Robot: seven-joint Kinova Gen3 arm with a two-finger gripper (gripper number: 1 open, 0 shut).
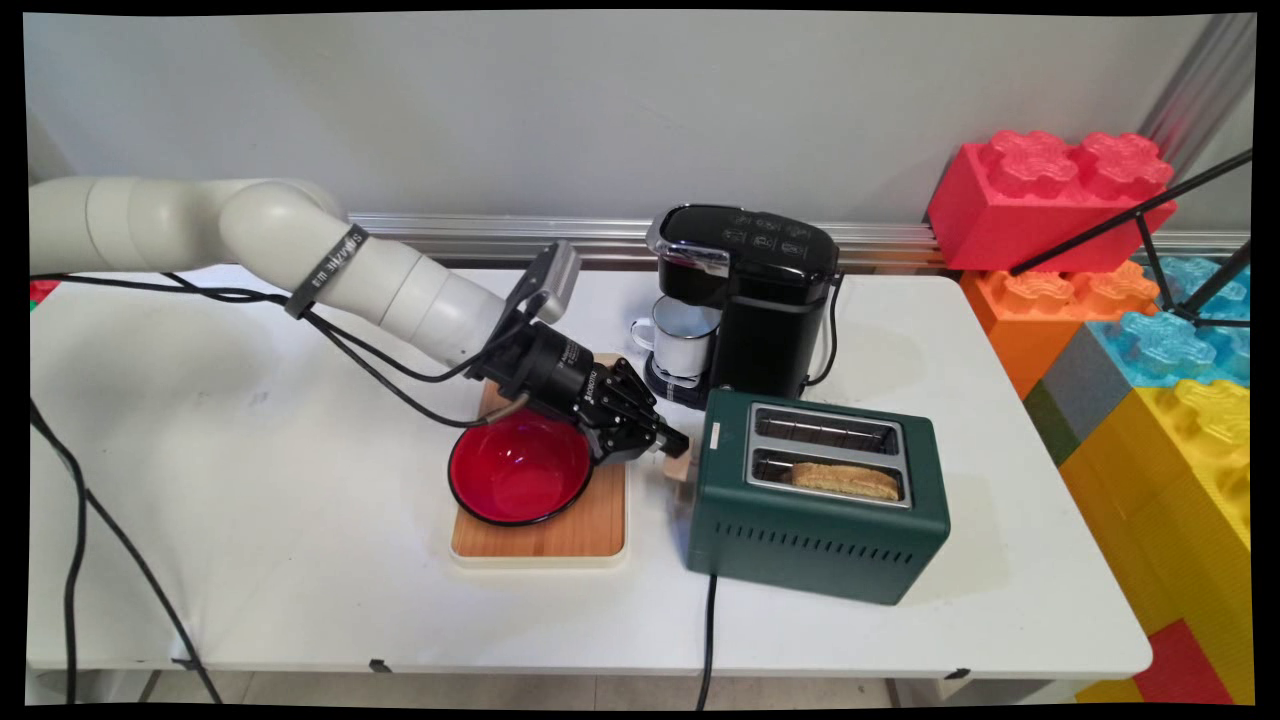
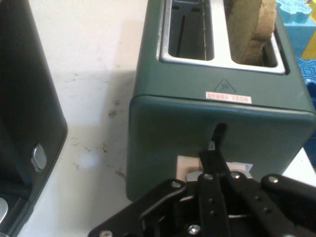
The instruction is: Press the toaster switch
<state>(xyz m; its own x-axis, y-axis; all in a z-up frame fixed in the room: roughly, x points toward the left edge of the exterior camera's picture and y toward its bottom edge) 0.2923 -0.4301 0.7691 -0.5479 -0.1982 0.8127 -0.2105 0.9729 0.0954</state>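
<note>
The black two-finger gripper [image 2: 213, 157], fingers together, presses the beige lever [image 2: 190, 167] on the dark green metal toaster's [image 1: 818, 492] end face, where a bread slice [image 1: 846, 481] sits.

Chunky white arm [image 1: 300, 250] with rounded joints, a dark lettered band, loose black cables [image 1: 380, 370], and a black claw [image 1: 672, 440] with silver screws.
</note>
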